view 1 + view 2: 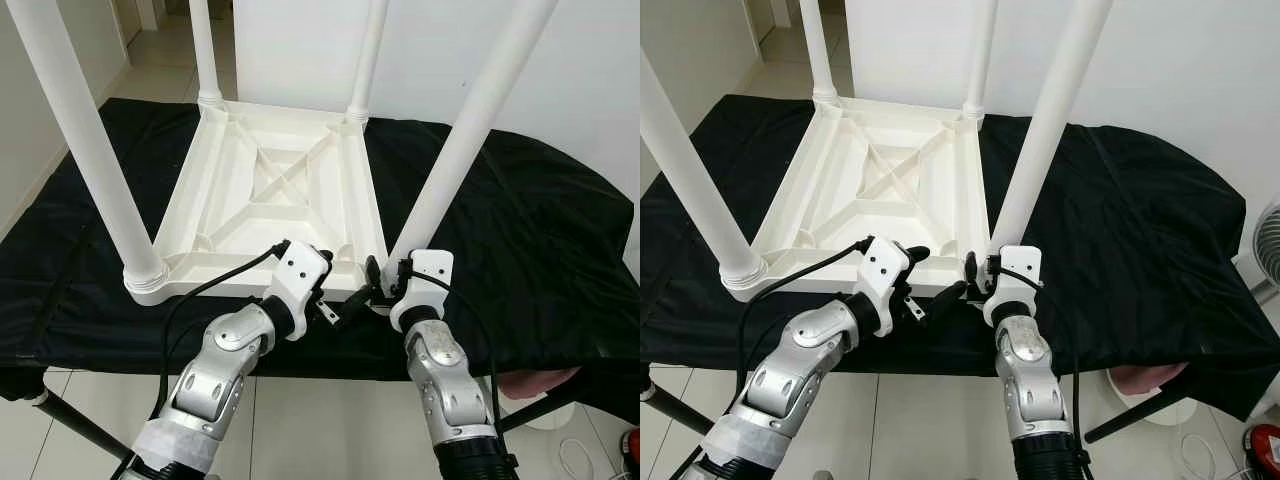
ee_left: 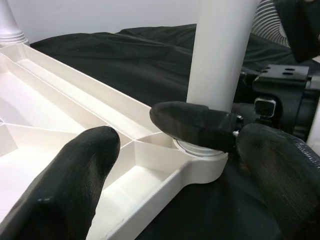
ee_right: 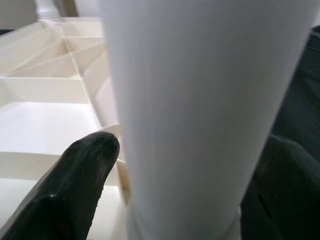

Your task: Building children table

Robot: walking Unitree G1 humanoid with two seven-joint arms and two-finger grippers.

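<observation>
Right hand open around near-right leg of upturned white children table, left hand spread beside it, legs' tops cut off.

Bright, even indoor light with soft shadows; head views sharp, close wrist views slightly blurred.

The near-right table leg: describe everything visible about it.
The near-right leg is a smooth white tube, plastic by the look, rising tilted from the near right corner socket of the upturned white tabletop, which lies on a black cloth. Its top runs out of frame. The right claw is open around its base just above the socket; the left claw hovers open beside that corner.
</observation>
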